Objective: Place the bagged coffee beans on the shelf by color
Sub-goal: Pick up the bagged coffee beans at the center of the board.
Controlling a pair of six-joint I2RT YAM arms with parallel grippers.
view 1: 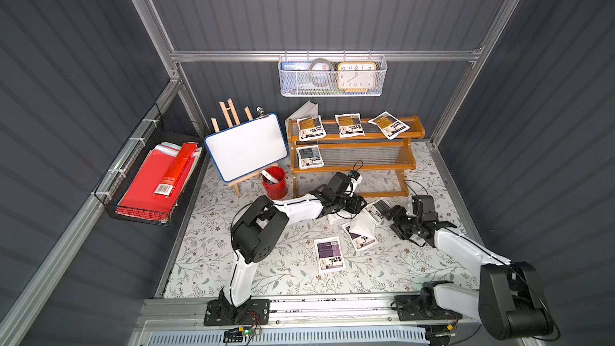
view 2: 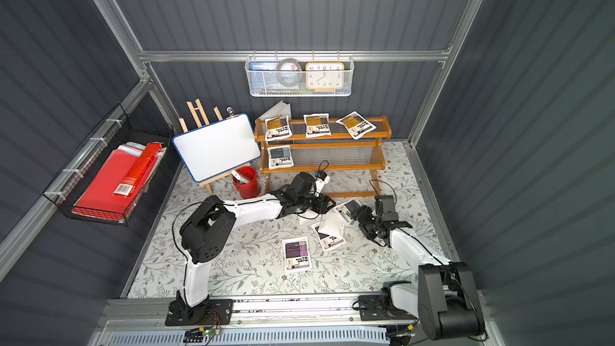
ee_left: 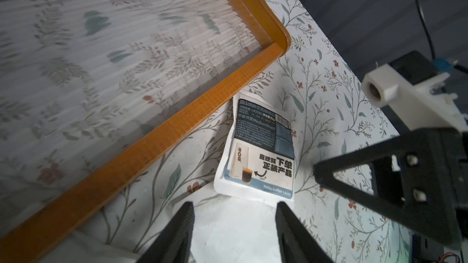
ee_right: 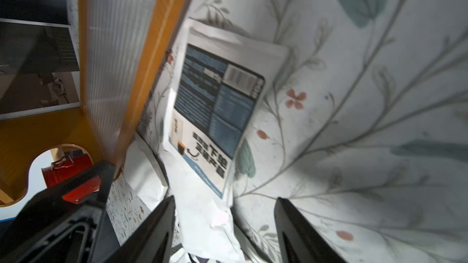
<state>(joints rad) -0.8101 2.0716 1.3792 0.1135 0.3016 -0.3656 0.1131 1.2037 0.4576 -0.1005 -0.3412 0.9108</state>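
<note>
Standing along the far edge of the table (view 1: pixel 266 277), toward its right corner, the shelf (view 1: pixel 366 144) carries four bags. Three amber bags (view 1: pixel 311 128), (view 1: pixel 349 124), (view 1: pixel 388 124) are spread along the top tier, the rightmost skewed. One blue-grey bag (view 1: pixel 309 156) sits at the left end of the middle tier. A whiteboard (view 1: pixel 246 148) on an easel is left of the shelf, with a red bucket (view 1: pixel 275 184) in front of it. Both arms reach in from the near edge and meet just in front of the shelf's bottom tier. The left gripper (ee_left: pixel 234 203) has its fingers spread and is not clamped on anything; a white bag (ee_left: pixel 235 228) lies label-down under it. The right gripper (ee_right: pixel 225 198) is spread too, gripping nothing, and faces the loose blue-grey bag (ee_right: pixel 215 112). That bag lies label-up on the table just beside the shelf's bottom rail, between the two grippers in both top views (view 1: pixel 374 211). Another label-down bag (view 1: pixel 364 224) overlaps a half-covered purple bag (view 1: pixel 359 239) close by. A flat purple bag (view 1: pixel 329 254) lies mid-table, nearer the near edge, apart from the rest.
</note>
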